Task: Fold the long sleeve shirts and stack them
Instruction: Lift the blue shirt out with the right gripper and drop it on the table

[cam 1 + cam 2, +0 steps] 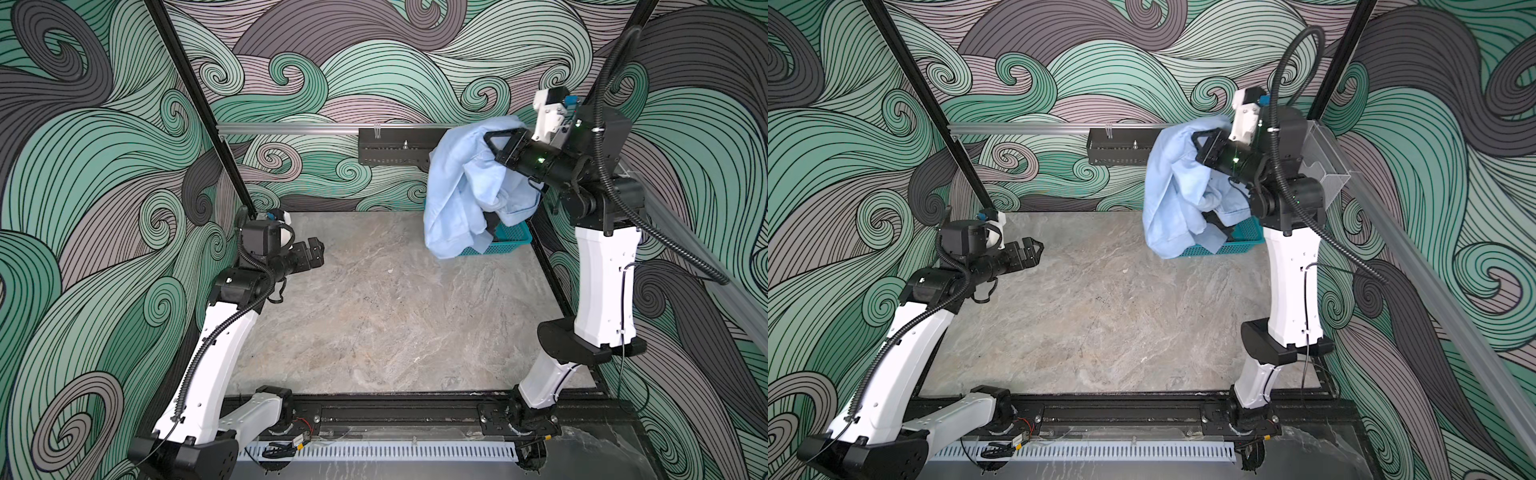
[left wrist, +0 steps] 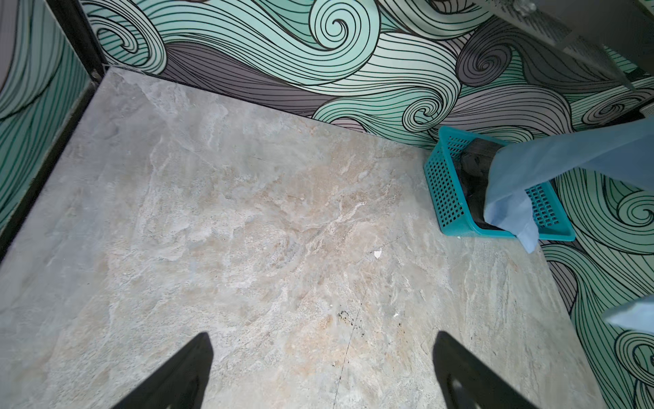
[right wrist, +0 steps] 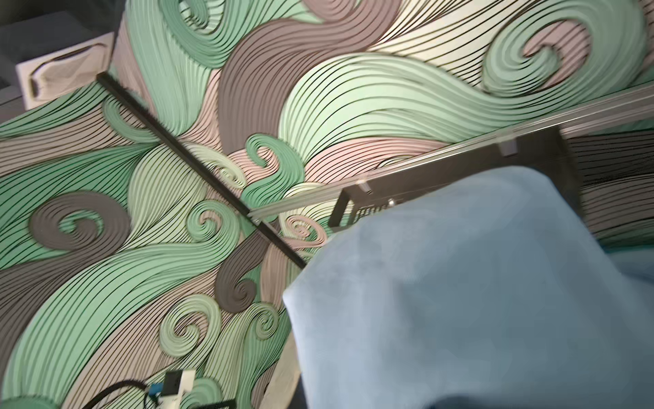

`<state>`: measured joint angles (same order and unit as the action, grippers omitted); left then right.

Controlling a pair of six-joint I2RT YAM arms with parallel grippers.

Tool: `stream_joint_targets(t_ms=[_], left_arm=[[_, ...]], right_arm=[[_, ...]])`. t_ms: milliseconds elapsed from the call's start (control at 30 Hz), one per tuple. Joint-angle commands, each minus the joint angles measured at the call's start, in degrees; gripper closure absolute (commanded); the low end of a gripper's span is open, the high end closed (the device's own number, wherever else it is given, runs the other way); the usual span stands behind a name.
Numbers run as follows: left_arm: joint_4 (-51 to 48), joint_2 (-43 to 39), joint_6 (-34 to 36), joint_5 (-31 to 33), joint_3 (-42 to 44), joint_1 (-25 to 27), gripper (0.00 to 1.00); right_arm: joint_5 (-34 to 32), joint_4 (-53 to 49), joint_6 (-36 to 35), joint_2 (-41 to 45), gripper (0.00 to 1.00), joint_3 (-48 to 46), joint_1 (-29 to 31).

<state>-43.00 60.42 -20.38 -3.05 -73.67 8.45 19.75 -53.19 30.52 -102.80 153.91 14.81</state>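
Blue shirt point(image 1: 453, 195) overhangs basket point(image 1: 512, 242) rim at table point(image 1: 374, 311) corner.

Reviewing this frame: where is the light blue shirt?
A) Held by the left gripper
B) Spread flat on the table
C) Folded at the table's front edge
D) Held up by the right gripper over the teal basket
D: in both top views the right gripper is shut on the shirt, which hangs bunched above the basket, while the left gripper is open and holds nothing.
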Motion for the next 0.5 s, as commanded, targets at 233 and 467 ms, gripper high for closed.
stream_joint_targets(t_ms=[233,467], left_arm=[[-3.7,-6.6,0.3,10.2,-1.9,-0.4,0.01],[-3.1,-9.9,-0.8,14.8,-1.3,-1.0,0.01]], right_arm=[[14.0,26.6,13.0,-4.5,1.0,5.0,13.0],[19.1,43.8,28.2,-8.3,1.0,5.5,15.3]])
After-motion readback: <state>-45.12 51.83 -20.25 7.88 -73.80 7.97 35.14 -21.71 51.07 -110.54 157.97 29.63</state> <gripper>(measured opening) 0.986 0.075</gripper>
